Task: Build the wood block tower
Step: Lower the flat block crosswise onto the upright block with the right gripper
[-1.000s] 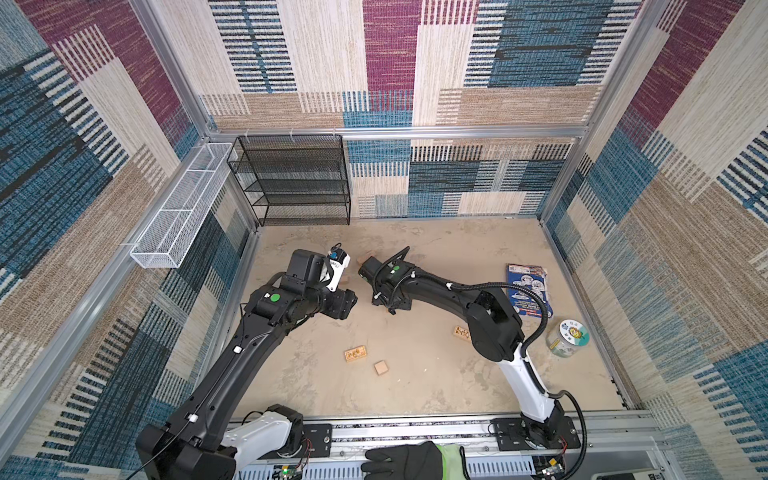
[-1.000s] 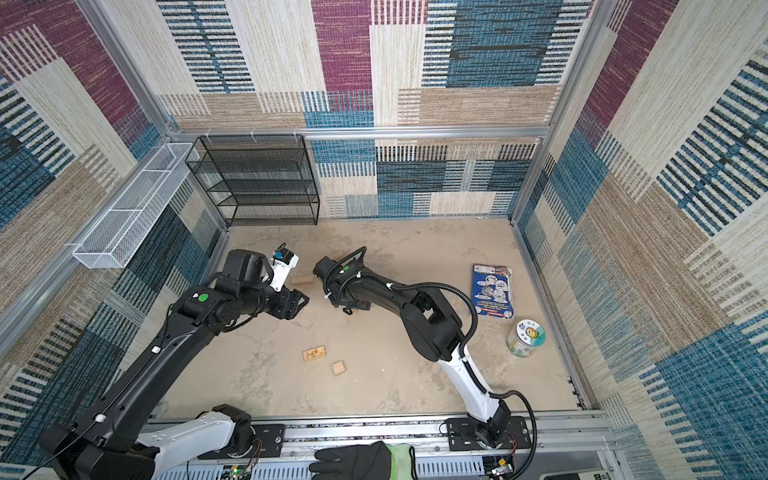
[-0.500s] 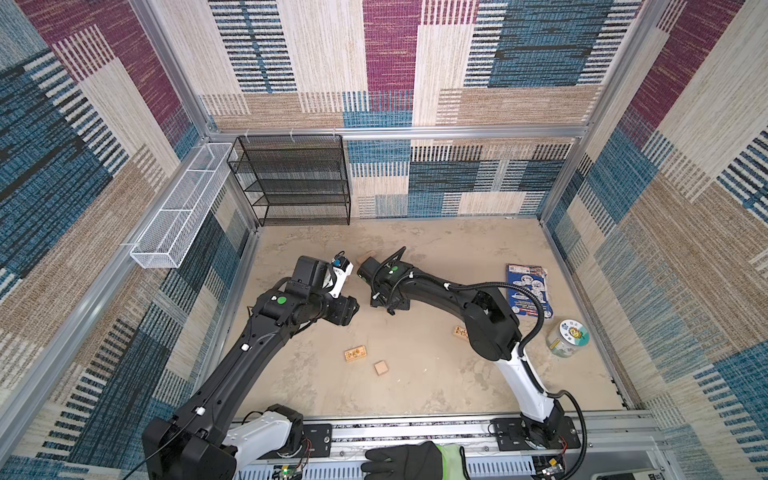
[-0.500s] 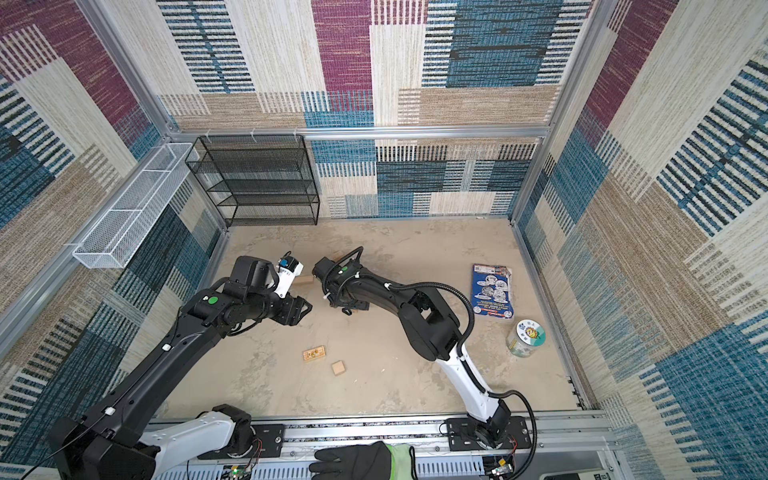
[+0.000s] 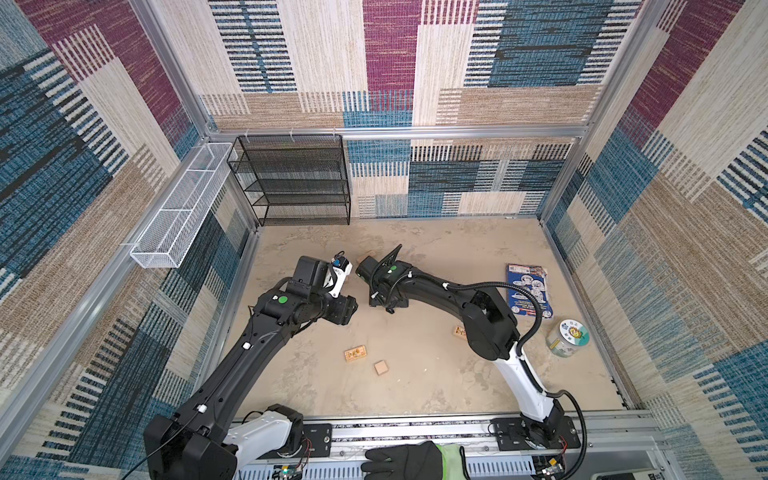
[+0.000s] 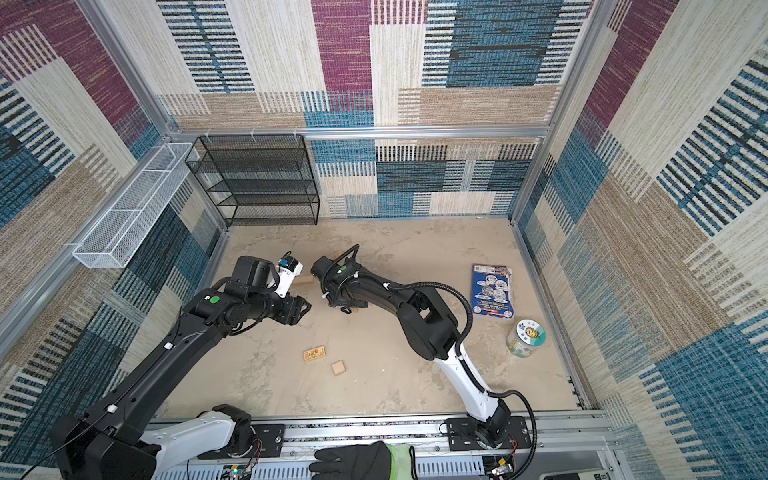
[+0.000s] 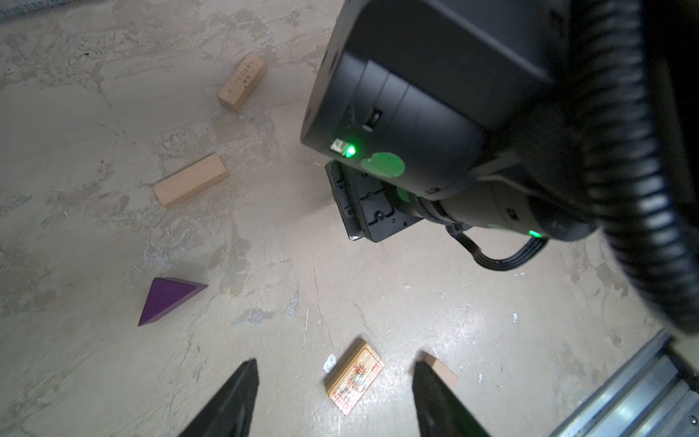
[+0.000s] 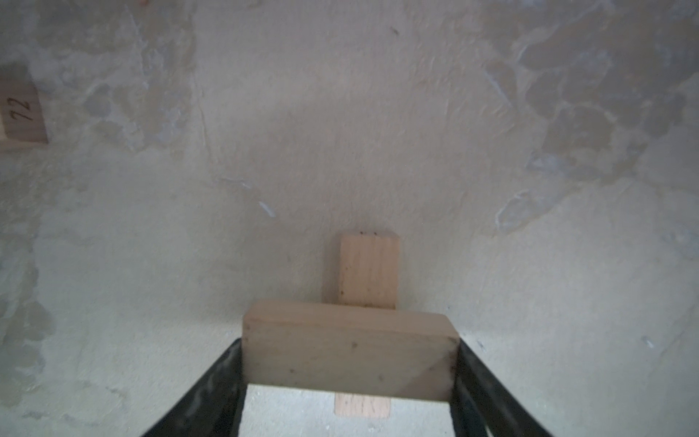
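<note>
Brick (image 8: 348, 352) in right gripper (image 8: 350, 369), left gripper (image 7: 334, 365) spread

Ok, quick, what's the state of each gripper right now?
Left gripper: open, holding nothing.
Right gripper: shut on a plain wood block, held crosswise over a lower block.

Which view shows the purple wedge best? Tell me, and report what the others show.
The left wrist view: there the purple wedge lies whole, sharp and unobstructed, with nothing touching it. Neither top view nor the right wrist view shows it.
</note>
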Controlling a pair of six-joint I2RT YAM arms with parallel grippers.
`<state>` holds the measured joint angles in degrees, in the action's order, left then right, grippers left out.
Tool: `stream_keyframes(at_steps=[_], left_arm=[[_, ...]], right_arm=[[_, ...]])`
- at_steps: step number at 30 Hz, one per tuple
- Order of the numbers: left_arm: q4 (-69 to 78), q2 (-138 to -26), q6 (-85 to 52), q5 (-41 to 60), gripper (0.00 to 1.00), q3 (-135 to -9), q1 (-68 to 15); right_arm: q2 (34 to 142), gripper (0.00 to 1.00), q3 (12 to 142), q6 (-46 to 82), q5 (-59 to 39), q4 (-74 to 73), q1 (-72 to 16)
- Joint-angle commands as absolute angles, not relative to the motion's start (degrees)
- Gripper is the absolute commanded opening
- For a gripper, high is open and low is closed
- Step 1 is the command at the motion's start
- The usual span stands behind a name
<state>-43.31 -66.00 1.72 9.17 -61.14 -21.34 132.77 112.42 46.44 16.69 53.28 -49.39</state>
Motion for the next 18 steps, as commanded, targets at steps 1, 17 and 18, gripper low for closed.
stream_keyframes(at_steps=[1, 17, 18], left_arm=[[-42.71, -66.18, 2.99, 8.53, 0.69, -61.17, -21.27], [-42.88, -67.27, 2.82, 8.31, 0.69, -61.42, -21.27], [-42.89, -67.26, 2.75, 8.26, 0.69, -61.44, -21.27]], right_arm=[[133.23, 0.5, 113.35, 46.16, 18.29, 53.32, -49.3], [133.85, 0.5, 113.91, 46.04, 17.48, 54.4, -49.21], [133.84, 0.5, 113.87, 46.07, 17.49, 54.4, -49.21]])
